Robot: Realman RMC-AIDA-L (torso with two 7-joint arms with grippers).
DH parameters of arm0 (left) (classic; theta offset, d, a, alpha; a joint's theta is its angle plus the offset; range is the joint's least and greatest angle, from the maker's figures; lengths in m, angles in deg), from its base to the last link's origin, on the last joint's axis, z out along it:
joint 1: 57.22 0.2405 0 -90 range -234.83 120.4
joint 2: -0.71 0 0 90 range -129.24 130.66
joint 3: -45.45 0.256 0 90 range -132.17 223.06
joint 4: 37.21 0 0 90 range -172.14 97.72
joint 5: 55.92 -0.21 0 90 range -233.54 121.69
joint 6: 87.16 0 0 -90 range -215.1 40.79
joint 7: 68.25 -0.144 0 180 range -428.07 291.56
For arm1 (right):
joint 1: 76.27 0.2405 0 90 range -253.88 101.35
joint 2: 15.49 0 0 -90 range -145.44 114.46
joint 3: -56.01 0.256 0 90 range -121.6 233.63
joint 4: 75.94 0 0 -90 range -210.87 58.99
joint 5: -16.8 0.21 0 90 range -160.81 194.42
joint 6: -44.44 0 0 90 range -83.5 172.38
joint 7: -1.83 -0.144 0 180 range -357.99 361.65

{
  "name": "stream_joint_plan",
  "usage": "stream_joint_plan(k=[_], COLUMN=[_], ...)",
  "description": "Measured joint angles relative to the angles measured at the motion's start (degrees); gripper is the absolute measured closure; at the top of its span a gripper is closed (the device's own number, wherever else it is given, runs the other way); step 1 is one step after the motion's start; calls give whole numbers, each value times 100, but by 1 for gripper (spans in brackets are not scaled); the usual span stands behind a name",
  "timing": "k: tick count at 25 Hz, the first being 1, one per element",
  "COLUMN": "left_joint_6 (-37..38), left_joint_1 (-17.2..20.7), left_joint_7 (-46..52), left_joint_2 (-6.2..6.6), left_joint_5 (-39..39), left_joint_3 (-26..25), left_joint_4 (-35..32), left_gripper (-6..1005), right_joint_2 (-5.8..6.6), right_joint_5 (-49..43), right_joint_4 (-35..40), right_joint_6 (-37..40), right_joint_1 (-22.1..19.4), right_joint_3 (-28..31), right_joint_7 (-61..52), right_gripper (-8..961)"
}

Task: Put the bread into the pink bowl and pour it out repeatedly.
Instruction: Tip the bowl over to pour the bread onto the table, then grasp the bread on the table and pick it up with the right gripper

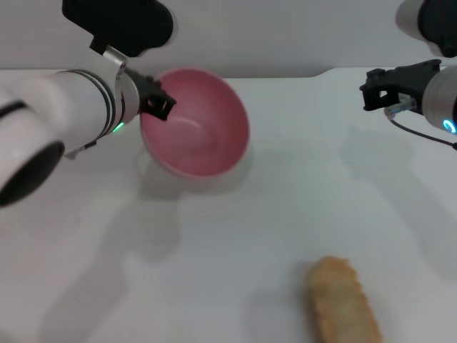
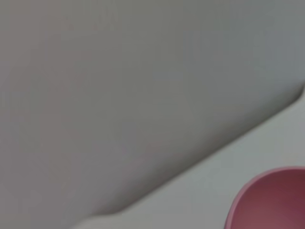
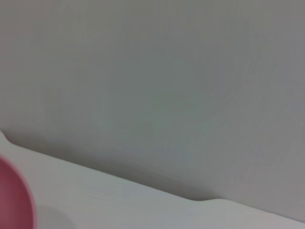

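The oblong pale tan bread loaf [image 1: 343, 301] lies on the white table [image 1: 235, 250] at the near edge, its long axis running near to far, slightly slanted. Farther off, the round glossy pink bowl [image 1: 196, 132] is held tilted by the left gripper [image 1: 158, 102], pinched on its rim, mouth turned toward the bread. Probably it should be levelled before refilling. The right gripper [image 1: 382, 89] hangs at the far right; it is nearly closed.

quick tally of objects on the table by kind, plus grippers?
Bowl: 1, the pink bowl, tilted and empty, held at its rim by the left gripper
Bread: 1, the loaf lying on the table
Gripper: 2, left on the bowl, right gripper raised on the right side
Total: 4
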State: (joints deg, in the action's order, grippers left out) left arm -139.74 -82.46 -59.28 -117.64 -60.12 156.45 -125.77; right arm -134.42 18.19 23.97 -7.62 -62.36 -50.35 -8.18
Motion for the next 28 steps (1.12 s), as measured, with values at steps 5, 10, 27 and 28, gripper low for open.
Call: stream_joint_plan(k=[5, 10, 27, 28], left_joint_6=[-627, -1165, -1417, -1405], left_joint_1=[-78, -170, -173, -173], left_joint_7=[-34, -33, -177, -177], left_joint_2=[9, 18, 23, 23], left_joint_5=[637, 772, 934, 930], left_joint_3=[-294, -501, -739, -739], left_joint_4=[-259, -326, -204, -180], left_gripper=[958, 958, 958, 958], right_joint_2=[2, 10, 2, -1], right_joint_5=[-2, 65, 1113, 1122], right_joint_4=[-74, -162, -263, -262], right_joint_6=[-202, -561, -1060, -1130], right_joint_1=[135, 341, 427, 427], right_joint_3=[-49, -183, -563, -597], right_joint_7=[1, 97, 659, 658], right_gripper=[896, 882, 835, 832])
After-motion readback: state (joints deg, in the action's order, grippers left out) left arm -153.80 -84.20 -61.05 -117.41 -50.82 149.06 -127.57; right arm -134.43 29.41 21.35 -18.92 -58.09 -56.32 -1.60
